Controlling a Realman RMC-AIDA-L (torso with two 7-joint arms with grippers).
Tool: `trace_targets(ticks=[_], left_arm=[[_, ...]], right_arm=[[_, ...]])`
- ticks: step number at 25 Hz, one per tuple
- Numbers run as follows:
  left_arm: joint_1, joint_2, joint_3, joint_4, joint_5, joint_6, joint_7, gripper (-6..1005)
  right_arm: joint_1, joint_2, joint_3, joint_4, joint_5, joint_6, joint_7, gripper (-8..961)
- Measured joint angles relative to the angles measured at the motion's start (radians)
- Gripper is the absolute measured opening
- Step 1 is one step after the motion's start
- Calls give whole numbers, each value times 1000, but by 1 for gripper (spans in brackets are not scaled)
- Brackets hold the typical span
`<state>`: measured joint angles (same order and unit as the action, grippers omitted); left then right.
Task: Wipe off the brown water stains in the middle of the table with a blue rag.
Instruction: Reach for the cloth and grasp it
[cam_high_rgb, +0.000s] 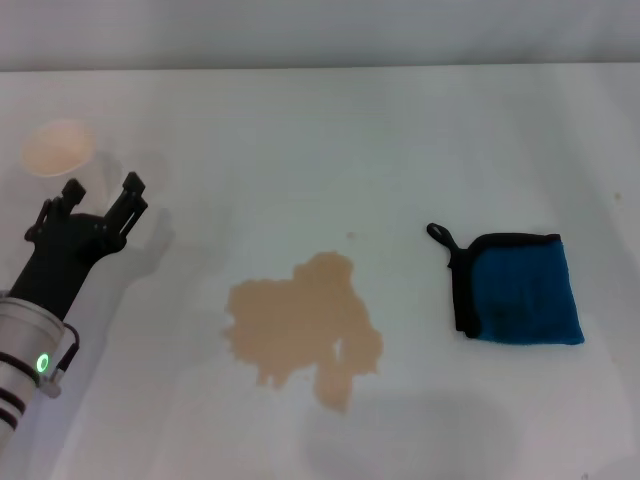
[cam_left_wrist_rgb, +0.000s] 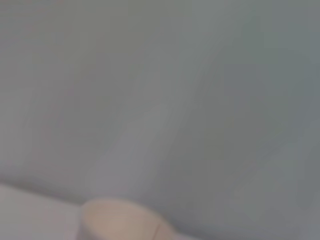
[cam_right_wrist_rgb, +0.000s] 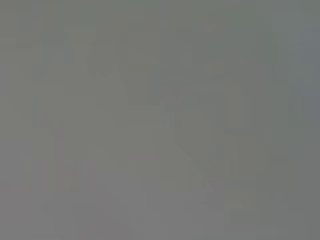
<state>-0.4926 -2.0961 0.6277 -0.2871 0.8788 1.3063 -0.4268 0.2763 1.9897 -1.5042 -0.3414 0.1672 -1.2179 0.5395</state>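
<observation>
The brown water stains (cam_high_rgb: 303, 325) spread as a lobed tan blotch in the middle of the white table (cam_high_rgb: 330, 140). To their right lies the blue rag (cam_high_rgb: 520, 290), flat, with black edging and a small loop at its far left corner. My left gripper (cam_high_rgb: 102, 190) hovers at the left of the table, open, holding nothing, close to a paper cup and far from both stain and rag. The right gripper is out of view.
A white paper cup (cam_high_rgb: 60, 150) stands at the far left, just beyond my left gripper; its rim (cam_left_wrist_rgb: 122, 220) also shows in the left wrist view. The right wrist view shows only a plain grey field.
</observation>
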Motion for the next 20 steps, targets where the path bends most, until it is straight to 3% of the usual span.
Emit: trace_targets(ticks=[5,9,14,17,20], left_arm=[[14,4,2,8,37,154,-43,863],[45,8,3,67,72,292,-142,863],[82,12,-4,132,47,309,-276,862],[126,14,-5,187,11,306,-364,862],[166,14,-5,219,-35,306,-394,861]], right_arm=[[0,4,-5,0,-15,-4,18,724],[2,-5,-28,2,-68,2,158,724],[38,-25,-25,-15,-239,19,240,724],[85,-77,-24,-49,-387,70,369,724],[140,-161,-23,-114,-612,130,591,724]])
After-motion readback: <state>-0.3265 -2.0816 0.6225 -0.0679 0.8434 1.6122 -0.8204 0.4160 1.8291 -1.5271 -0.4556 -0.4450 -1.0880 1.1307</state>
